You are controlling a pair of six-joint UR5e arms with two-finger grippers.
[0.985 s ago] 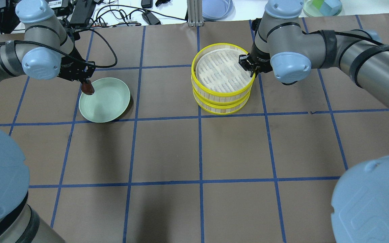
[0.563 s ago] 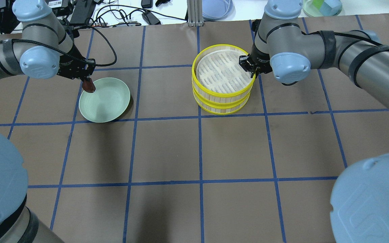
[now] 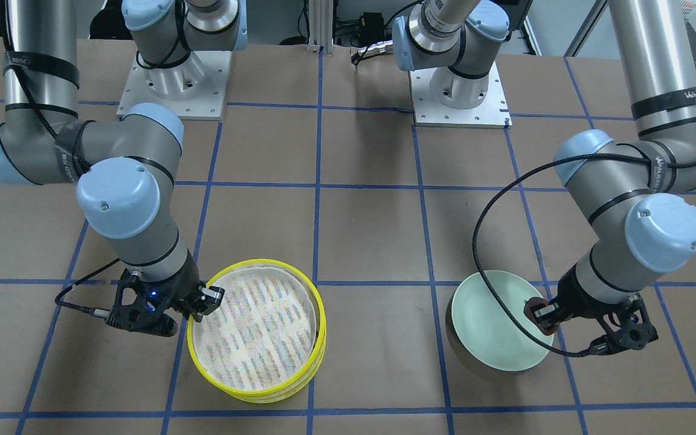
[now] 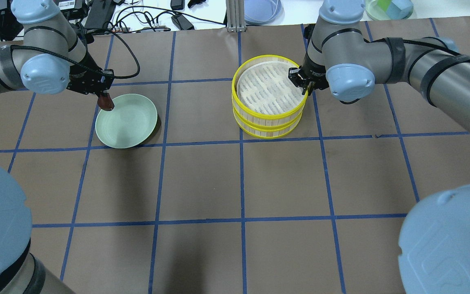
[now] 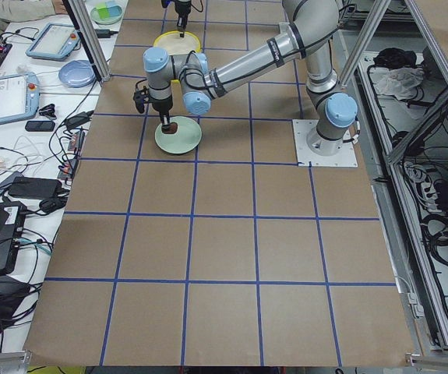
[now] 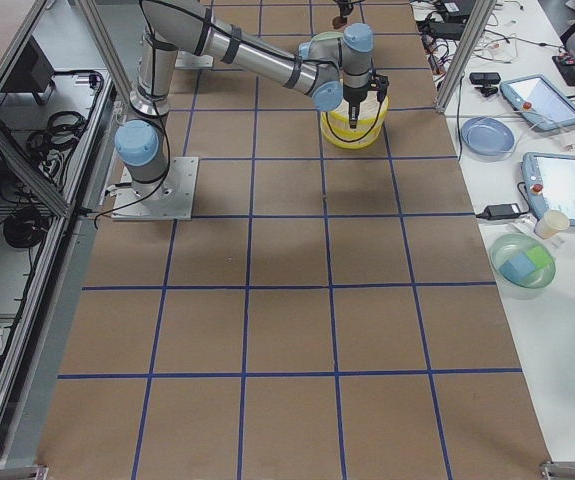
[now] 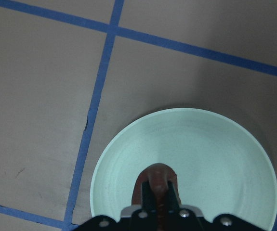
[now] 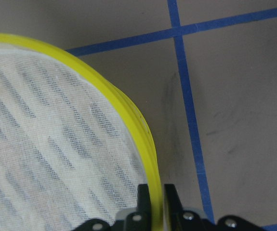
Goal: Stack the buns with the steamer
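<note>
The steamer is two yellow-rimmed tiers stacked at the table's far middle; the upper tier (image 4: 267, 87) sits on the lower tier (image 4: 268, 130). My right gripper (image 4: 305, 85) is opening around the upper tier's rim (image 8: 128, 110), one finger on each side of the wall. My left gripper (image 4: 105, 100) is shut on the dark reddish-brown bun (image 4: 106, 103) and holds it just above the far-left edge of the pale green plate (image 4: 131, 122). The bun also shows in the left wrist view (image 7: 155, 180) and the front view (image 3: 538, 314). The cream-yellow bun is not visible.
The plate (image 3: 493, 326) holds nothing. Blue tape lines grid the brown table. Beyond the far edge, a white bench carries cables, a blue dish (image 4: 261, 10) and a green bowl (image 4: 390, 8). The left wrist's black cable loops above the plate.
My left gripper has drifted slightly toward the far side with the brown bun, and the left arm's elbow has shifted. The right gripper has begun to open, and the steamer has stayed still.
</note>
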